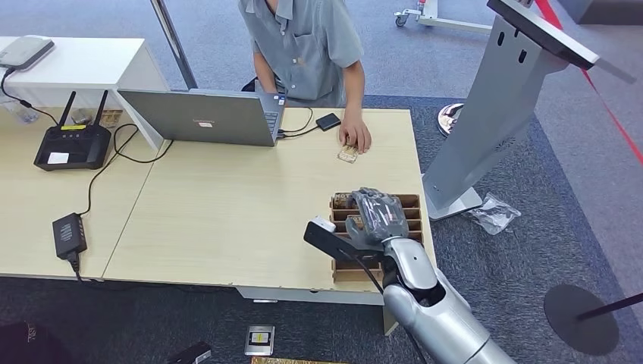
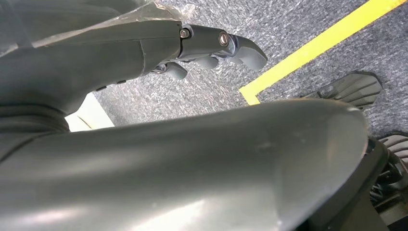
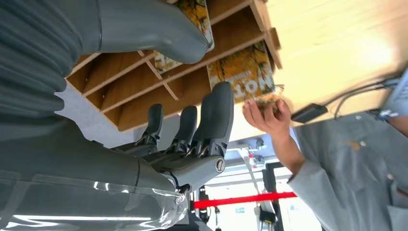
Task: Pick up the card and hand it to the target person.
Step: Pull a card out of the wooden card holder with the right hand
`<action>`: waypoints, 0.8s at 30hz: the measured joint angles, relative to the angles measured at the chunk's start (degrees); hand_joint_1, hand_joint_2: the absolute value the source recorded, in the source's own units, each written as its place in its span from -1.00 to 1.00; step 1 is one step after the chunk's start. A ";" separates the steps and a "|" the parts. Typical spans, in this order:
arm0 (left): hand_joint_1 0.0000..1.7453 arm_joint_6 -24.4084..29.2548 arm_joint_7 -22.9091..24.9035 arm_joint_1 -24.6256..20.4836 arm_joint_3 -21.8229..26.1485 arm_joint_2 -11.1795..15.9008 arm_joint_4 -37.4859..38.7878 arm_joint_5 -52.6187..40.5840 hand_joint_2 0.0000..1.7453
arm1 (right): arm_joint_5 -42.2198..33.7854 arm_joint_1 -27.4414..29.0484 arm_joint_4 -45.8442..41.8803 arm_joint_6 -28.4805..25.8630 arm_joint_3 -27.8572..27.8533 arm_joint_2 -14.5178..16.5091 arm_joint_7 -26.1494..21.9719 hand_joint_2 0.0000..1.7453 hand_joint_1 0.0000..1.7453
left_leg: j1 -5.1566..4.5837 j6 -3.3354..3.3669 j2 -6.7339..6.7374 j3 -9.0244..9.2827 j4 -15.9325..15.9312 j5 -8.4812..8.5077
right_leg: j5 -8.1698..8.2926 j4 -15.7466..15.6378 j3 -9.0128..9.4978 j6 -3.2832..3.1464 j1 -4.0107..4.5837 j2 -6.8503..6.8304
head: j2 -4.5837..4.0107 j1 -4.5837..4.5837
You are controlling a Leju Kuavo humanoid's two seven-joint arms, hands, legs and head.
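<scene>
A wooden divided card box [image 1: 415, 203] sits at the table's near right corner. My right hand [image 1: 377, 214] hovers over it with fingers spread and nothing in them. In the right wrist view the right hand [image 3: 192, 134] sits just above the box [image 3: 144, 91], which holds yellow patterned cards [image 3: 243, 72]. A person in a grey shirt [image 1: 311, 45] sits across the table, with a hand [image 1: 356, 135] resting on a loose card [image 1: 348, 155] on the tabletop. My left hand [image 2: 207, 45] hangs over the carpet, holding nothing.
A laptop [image 1: 205, 117], a black router [image 1: 72, 144], a power brick [image 1: 68, 233] and cables lie on the light wooden table [image 1: 227, 212]. A small black device [image 1: 328, 121] lies near the person. A grey kiosk stand [image 1: 500, 98] rises right of the table.
</scene>
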 joint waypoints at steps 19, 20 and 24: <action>-1.00 -0.11 0.18 0.22 0.00 0.03 0.00 -0.65 -1.00 | 0.81 0.72 -2.58 1.13 -0.05 -0.43 0.27 1.00 0.05 | 0.00 0.00 0.00 -0.01 0.00 0.00 | 0.00 0.00 0.00 0.00 0.00 0.00 | 0.00 -0.01; -1.00 -0.14 0.22 0.20 0.00 0.02 0.00 -0.72 -1.00 | 0.74 0.69 -2.17 1.11 -0.06 -0.43 0.28 1.00 0.04 | 0.00 0.00 -0.01 -0.01 0.00 0.00 | 0.00 0.00 0.00 0.00 0.00 0.00 | 0.00 -0.01; -1.00 -0.25 0.45 0.06 0.00 0.00 0.00 -1.02 -1.00 | 0.40 0.45 -0.04 1.05 -0.10 -0.40 0.28 1.00 0.04 | 0.00 0.00 -0.01 -0.02 0.00 0.00 | 0.00 0.00 0.00 0.00 0.00 0.00 | 0.00 0.01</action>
